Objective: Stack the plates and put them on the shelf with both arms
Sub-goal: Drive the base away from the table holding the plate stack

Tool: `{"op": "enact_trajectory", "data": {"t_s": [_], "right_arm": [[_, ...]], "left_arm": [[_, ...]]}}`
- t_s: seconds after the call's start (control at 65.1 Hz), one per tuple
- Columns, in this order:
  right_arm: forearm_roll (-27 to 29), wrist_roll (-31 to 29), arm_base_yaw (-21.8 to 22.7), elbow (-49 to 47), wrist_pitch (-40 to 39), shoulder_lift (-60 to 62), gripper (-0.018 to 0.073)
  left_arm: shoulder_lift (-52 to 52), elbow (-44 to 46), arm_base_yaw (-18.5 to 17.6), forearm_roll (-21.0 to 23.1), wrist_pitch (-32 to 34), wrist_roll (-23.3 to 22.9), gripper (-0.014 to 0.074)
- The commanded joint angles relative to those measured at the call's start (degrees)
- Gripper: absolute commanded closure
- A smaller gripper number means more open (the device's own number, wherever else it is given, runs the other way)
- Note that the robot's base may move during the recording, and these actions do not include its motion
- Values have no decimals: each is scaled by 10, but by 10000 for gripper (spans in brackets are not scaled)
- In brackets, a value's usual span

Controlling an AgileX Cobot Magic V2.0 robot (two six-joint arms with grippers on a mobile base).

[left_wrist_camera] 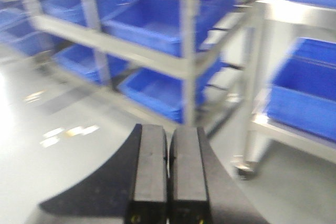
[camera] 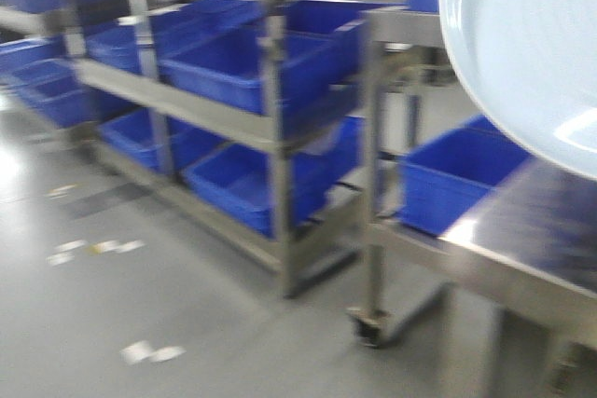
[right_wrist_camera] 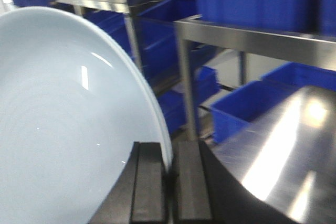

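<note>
My right gripper (right_wrist_camera: pixel 164 182) pinches the plate (right_wrist_camera: pixel 68 119) by its rim, tilted above the tabletop (right_wrist_camera: pixel 273 150); through the blur, it looks like just one. My left gripper (left_wrist_camera: pixel 168 177) is closed on nothing. I'd level the plate, with the left supporting, before going for the shelf (right_wrist_camera: pixel 252 38) beyond the tabletop.

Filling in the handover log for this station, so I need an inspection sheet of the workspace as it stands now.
Surface: reflective steel table, lower right.
Job's things: one plate held up off the table, steeply tilted; second plate not seen; shelf not yet reached.
Clutter: pale scraps on the floor.
Grippers: right gripper shut on the plate's rim; left gripper shut, holding nothing.
Cables: nothing seen.
Surroundings: steel racks filled with blue crates; views blurred.
</note>
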State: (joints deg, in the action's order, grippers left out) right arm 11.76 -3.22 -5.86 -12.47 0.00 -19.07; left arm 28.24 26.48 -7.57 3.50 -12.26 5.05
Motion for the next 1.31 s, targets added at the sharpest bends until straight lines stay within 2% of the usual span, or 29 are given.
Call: {"op": "enact_trajectory", "data": {"t_s": [0.0,1.291], "right_arm": [[-3,-3,3,-18,-58,-1,503],[-3,-3,3,-18,-58,-1,503]], "left_arm": [[3,16,1,1,44,-4,514],[3,16,1,1,44,-4,514]]}}
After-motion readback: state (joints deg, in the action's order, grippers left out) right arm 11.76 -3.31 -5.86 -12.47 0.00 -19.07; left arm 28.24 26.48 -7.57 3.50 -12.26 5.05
